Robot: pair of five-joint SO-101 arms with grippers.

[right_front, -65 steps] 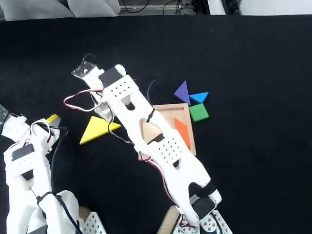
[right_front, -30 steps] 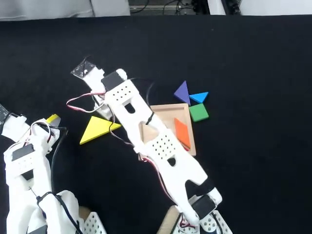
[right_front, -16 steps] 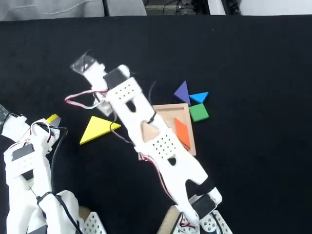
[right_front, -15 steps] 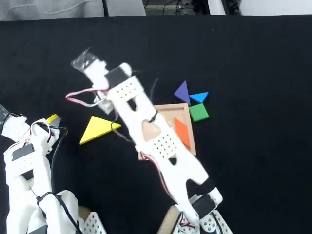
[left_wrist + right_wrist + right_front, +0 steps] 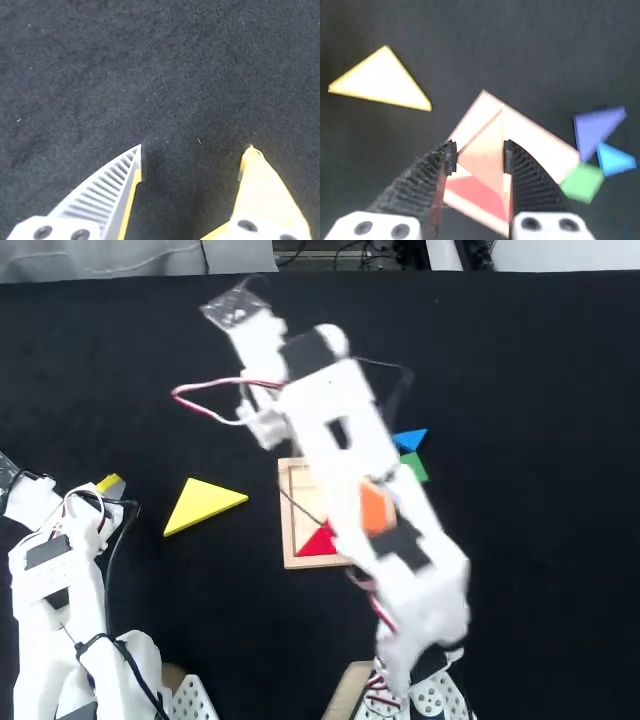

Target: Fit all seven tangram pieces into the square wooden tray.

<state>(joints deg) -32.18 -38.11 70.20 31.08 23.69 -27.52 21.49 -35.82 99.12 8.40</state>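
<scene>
Black cloth table (image 5: 520, 360). Square wooden tray (image 5: 287, 510) is set at centre, with a red triangle (image 5: 318, 540) inside (in a corner). Yellow triangle (image 5: 203, 505) is laid well apart; blue triangle (image 5: 408, 439) and green square (image 5: 417, 470) lie near the tray. A purple triangle (image 5: 597, 127) is added by the right wrist view. Right gripper (image 5: 479, 150): fingers closed on an orange piece, above the tray. Left gripper (image 5: 192, 150): fingers spread over the cloth.

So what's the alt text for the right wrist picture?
The right gripper, closed on an orange piece, hangs above a square wooden tray holding a red triangle. A yellow triangle lies apart on the black table; a purple triangle, blue triangle and green square sit beside the tray.
</scene>
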